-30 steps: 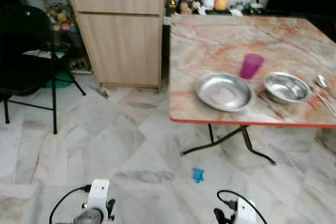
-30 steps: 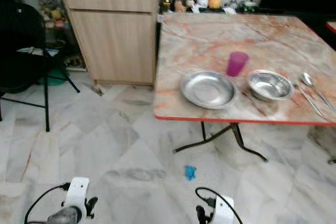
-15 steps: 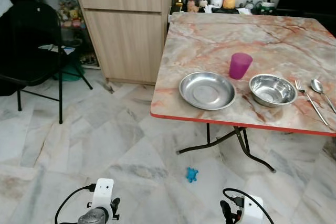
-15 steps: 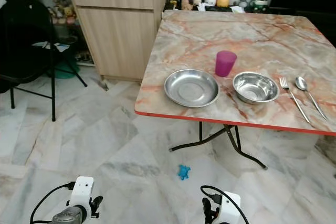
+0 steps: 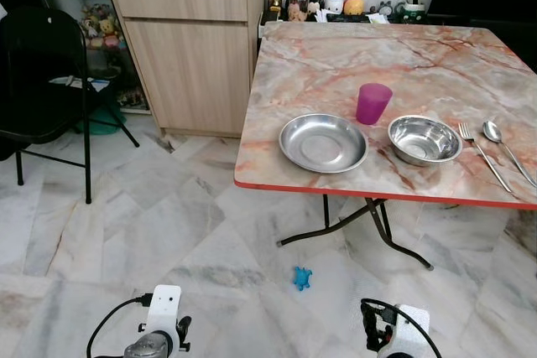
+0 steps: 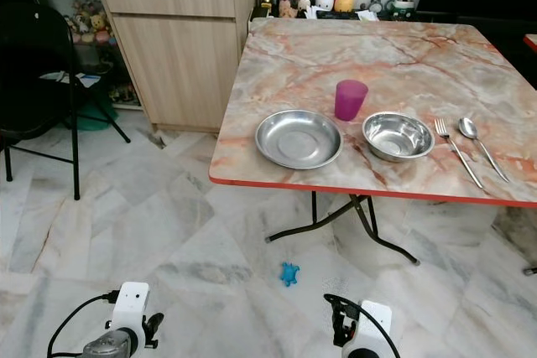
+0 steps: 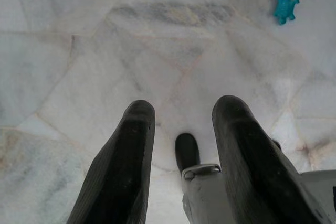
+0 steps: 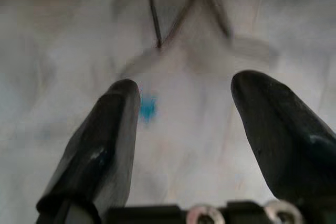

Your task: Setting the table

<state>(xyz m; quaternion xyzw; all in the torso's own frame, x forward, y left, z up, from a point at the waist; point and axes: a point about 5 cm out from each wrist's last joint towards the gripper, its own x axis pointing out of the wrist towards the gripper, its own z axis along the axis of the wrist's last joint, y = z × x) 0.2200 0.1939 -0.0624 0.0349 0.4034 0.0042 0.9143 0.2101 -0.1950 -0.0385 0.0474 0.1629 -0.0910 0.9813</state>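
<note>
Worktop [image 5: 352, 64] of pink-veined marble with red edging, bearing round steel plate [image 5: 323, 142], steel bowl [image 5: 424, 139], magenta cup [image 5: 373, 103], fork [image 5: 484, 153] and spoon [image 5: 506, 148]. Apparently nearing completion; probably approach next.

Left gripper [image 7: 181, 129]: ribbed black fingers parted, empty, above glossy marble floor [image 7: 79, 51].

Right gripper [image 8: 184, 124]: fingers spread wide, empty, blurred.

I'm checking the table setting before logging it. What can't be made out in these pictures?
- Small items behind the table: head views, too small to identify.
- Spoon: left eye view, handle cut off by the edge.
- Blue floor object: right wrist view, blurred.
- Chair: left eye view, cut off by the edge.
</note>
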